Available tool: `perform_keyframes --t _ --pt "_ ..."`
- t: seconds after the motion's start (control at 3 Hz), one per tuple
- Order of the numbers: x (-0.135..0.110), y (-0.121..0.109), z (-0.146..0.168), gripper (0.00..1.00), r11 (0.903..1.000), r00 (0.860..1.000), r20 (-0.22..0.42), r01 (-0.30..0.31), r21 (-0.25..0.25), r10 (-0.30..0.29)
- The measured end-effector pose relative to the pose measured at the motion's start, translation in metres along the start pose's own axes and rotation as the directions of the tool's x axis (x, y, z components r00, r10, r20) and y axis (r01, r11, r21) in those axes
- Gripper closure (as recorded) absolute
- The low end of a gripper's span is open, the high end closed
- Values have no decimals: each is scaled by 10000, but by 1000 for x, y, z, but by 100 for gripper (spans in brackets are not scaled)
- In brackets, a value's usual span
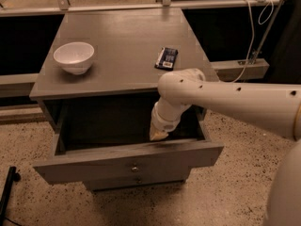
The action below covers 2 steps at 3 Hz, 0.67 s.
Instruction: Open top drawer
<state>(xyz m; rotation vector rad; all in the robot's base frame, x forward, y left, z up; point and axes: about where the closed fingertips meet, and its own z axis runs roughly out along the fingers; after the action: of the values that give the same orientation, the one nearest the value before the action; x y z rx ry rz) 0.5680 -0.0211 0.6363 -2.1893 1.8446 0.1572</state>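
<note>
Since the top drawer (127, 161) stands pulled well out from the cabinet (127, 46) and the gripper (158, 134), whether apart or together I cannot tell, hangs inside its box just behind the front, the pull looks done; next, lift clear without nudging it.

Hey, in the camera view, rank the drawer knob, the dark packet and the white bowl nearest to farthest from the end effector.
The end effector hangs in the open top drawer.
1. Drawer knob, on the drawer front just below.
2. Dark packet, on the tabletop behind.
3. White bowl, tabletop's far left.
</note>
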Motion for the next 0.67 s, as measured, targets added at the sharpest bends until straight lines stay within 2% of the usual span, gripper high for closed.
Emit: perform_keyframes --t 0.33,0.67 --pt "-8 23 21 100 9981 9995 134 -290 -538 298" --pt "-10 29 18 100 9975 9997 130 -221 -674 230"
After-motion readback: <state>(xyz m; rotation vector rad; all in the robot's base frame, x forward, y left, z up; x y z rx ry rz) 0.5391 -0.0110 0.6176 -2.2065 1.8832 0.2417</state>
